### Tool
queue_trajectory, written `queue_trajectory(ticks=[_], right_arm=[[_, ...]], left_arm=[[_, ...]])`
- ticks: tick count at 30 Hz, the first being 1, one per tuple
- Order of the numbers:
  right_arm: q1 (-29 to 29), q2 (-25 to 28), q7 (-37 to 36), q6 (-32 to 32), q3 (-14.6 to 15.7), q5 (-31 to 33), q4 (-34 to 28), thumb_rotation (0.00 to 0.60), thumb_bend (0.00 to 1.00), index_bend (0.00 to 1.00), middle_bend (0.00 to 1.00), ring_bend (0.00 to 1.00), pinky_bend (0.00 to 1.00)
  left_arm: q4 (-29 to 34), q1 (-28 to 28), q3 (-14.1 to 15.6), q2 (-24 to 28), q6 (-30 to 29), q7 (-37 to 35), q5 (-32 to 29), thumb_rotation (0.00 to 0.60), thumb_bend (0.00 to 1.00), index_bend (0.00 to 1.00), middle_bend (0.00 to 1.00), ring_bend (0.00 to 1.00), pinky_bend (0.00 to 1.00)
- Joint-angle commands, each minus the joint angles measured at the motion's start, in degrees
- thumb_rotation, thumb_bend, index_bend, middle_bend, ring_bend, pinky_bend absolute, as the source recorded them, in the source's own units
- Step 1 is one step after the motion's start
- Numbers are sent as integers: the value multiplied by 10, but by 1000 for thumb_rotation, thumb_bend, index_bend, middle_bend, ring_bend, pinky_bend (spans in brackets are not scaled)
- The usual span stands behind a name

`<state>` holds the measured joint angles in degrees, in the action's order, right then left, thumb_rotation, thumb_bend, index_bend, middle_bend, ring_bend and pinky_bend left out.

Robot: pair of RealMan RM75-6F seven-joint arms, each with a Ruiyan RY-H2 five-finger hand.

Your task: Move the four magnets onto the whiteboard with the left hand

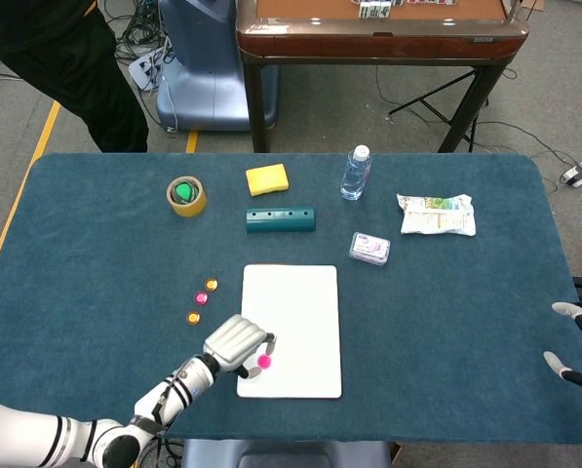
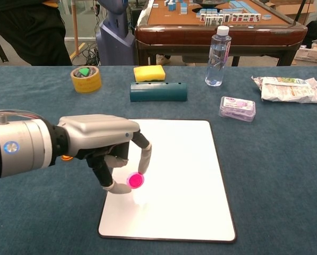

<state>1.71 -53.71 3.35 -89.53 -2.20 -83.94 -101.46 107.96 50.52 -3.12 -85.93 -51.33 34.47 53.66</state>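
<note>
Three small magnets [image 1: 202, 298] lie on the blue tabletop [image 1: 96, 244] in the head view, just left of the whiteboard [image 1: 300, 312]: one orange at the far end, one pink in the middle, one orange nearest. The fourth, a pink magnet [image 1: 263, 362], is at the near left corner of the whiteboard, pinched by the left robot hand [image 1: 237, 343], which reaches in from the near left. At the right edge the right robot hand [image 1: 575, 351] shows only in part, above the tabletop, with two fingers apart and nothing between them. Farther away lie a yellow tape roll [image 1: 186, 196], a yellow sponge [image 1: 267, 178], a dark green bar [image 1: 281, 219], a water bottle [image 1: 356, 173], a small clear case [image 1: 369, 249] and a snack bag [image 1: 437, 214].

The chest view is low and close. Here the left robot hand [image 2: 108, 146] fills the left side, and its fingertips [image 2: 144, 166] hold the pink magnet [image 2: 135, 180] between thumb and one finger, tilted, over the whiteboard [image 2: 190, 170]; I cannot tell if it touches the surface. This grip is much clearer than from above. The three loose magnets are hidden behind the arm, except a small orange piece under the wrist. The right robot hand does not appear in this view. The tape roll [image 2: 85, 78], sponge [image 2: 149, 73], green bar [image 2: 158, 92], bottle [image 2: 217, 56], case [image 2: 237, 108] and bag [image 2: 288, 88] stand along the far side.
</note>
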Motion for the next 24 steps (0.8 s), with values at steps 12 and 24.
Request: queue_trajectory(ticks=[12,24], right_arm=[[0,1,-1,5,-3,2,0,600,131,292,310,371,603],[-2,-1,4,14,-4,4,-1,600,131,292,310,371,603]], left_arm=[[13,9,20,0,-9,7,-6,600,291,392,1000,1000,1000],[-13,-21,31,27,-52,-24,-12,600,286,429,1000,1000,1000]])
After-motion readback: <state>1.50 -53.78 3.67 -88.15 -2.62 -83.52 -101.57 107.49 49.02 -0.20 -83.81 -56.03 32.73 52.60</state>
